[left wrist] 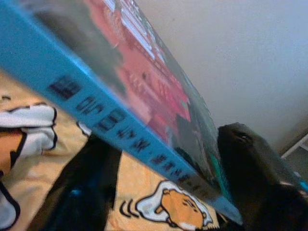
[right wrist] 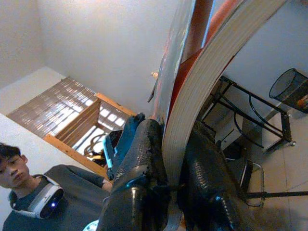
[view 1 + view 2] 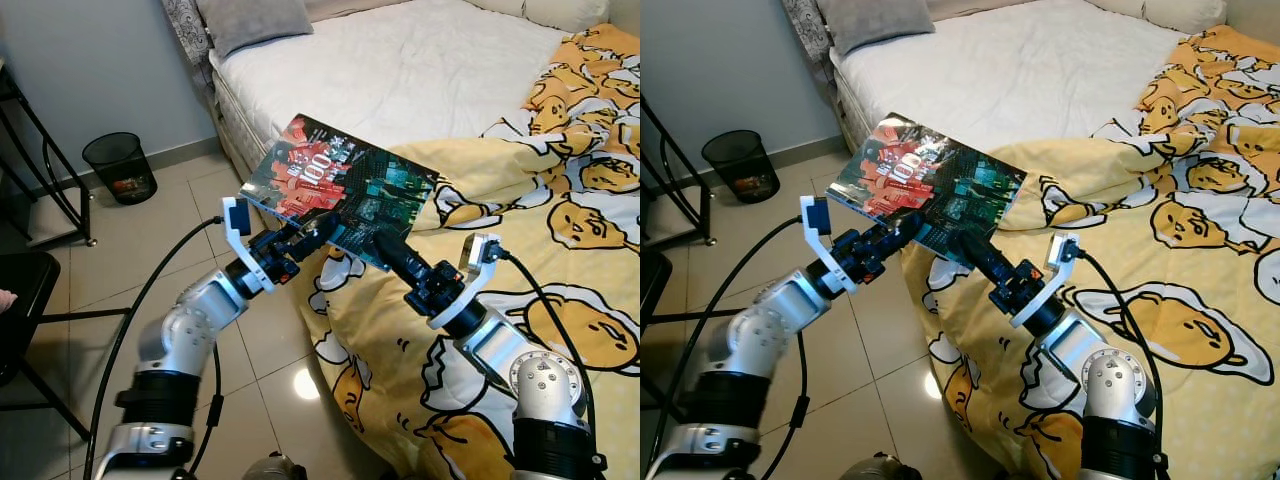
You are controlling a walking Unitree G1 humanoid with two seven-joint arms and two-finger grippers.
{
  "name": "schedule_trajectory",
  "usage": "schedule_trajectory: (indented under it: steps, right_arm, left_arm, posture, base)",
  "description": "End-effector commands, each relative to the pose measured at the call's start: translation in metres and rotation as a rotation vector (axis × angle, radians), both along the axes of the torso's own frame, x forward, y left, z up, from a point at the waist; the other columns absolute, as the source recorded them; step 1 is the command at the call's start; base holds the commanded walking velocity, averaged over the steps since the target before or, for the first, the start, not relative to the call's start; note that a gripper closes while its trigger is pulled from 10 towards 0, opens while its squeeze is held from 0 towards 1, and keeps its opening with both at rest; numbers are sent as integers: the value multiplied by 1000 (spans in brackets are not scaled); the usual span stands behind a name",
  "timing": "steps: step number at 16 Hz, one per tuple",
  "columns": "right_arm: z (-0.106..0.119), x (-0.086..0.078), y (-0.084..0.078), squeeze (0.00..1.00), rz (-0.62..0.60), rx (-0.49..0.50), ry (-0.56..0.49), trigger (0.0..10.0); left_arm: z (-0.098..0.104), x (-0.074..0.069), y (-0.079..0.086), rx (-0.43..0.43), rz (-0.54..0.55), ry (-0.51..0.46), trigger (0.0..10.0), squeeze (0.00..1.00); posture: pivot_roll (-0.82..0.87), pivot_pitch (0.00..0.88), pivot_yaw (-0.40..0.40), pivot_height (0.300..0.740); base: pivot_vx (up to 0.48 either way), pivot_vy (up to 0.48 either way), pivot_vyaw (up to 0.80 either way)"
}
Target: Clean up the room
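In the head views, a black wire-mesh wastebasket [image 3: 119, 166] stands on the pale tiled floor [image 3: 150, 250] in the upper left of the frame, against the grey wall; something red and orange lies at its bottom, too small to tell what. Further left, a black metal rack [image 3: 50, 170] edges into the picture.

Near the centre, the right arm holds one thick, glossy book [image 3: 335, 185] in the air, above the edge of the bed. Its cover is printed in red on the left half and dark green-black on the right, with a large white "100". The left gripper [image 3: 318, 228] stands open around the book's lower edge on the red side. In the left wrist view one black finger lies above the cover and the other below the blue spine [image 1: 110, 120], open wide, with the book loose between them. The right gripper [image 3: 380, 243] reaches up from the lower right and grips the same lower edge on the darker side. The right wrist view shows its two rubbery black fingers [image 2: 139, 168] pinching the cover and the curved white page block [image 2: 207, 96]. A person wearing a headset around the neck sits in the lower left of that view.

Below and to the right of the book, a yellow quilt [image 3: 520, 230] patterned with cartoon egg figures is rumpled over the bed. A white sheet [image 3: 400, 70] covers the upper middle, with a grey pillow [image 3: 255, 20] at the top.
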State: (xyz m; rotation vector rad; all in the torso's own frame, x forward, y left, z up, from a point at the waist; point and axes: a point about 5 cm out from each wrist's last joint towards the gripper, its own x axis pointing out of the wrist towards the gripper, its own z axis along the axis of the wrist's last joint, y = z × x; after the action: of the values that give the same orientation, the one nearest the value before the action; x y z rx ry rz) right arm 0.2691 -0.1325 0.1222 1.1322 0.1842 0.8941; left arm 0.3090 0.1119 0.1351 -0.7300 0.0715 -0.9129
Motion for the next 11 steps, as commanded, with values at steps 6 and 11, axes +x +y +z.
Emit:
schedule_trajectory:
  steps: [6, 11]
  right_arm:
    - [10, 1, 4, 0, 27, 5, -44, 0]
    - [10, 5, 3, 0, 19, 3, -42, 0]
  left_arm:
    - [-1, 5, 1, -41, 47, -14, 0, 0]
    - [-1, 4, 3, -99, 75, -16, 0, 0]
  posture:
    - [-63, 0, 66, 740]
    - [-61, 0, 61, 740]
  base:
    - [0, 0, 0]
    - [0, 0, 0]
